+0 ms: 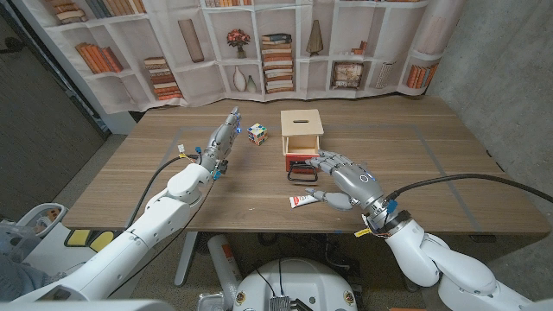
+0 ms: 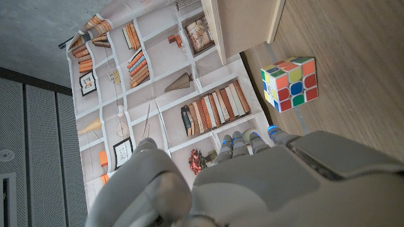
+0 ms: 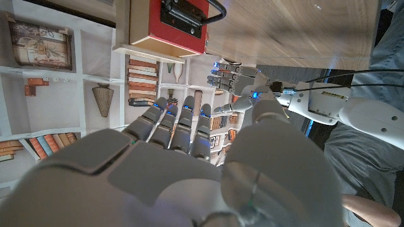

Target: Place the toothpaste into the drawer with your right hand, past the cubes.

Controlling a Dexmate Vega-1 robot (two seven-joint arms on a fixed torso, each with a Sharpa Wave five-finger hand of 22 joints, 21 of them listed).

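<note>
Step in hand: approach to the pick, judged. Toothpaste tube (image 1: 301, 201) lies flat on the bench (image 1: 449, 164), near its front edge, not yet picked up. Right robot hand (image 1: 341, 181) hovers just above and beside it, fingers spread, holding nothing; thumb side reaches toward the tube, contact not clear from the head view.

Left robot hand (image 1: 220, 142) stands apart at bench left, fingers extended, empty, near the Rubik's cube (image 1: 257, 133). Only one cube visible.

Container: small wooden drawer box (image 1: 301, 132), slot in its top, red drawer front (image 1: 298, 161) with black handle (image 1: 301, 175). From the right wrist view the red front stands out from the box, so the drawer is pulled open; inside visible from the head view, looks empty.

Next move, judged: close fingers on the tube and lift. Drawer is already open, ready for something to go in. Cube sits left of the box, off the short path from tube to drawer
</note>
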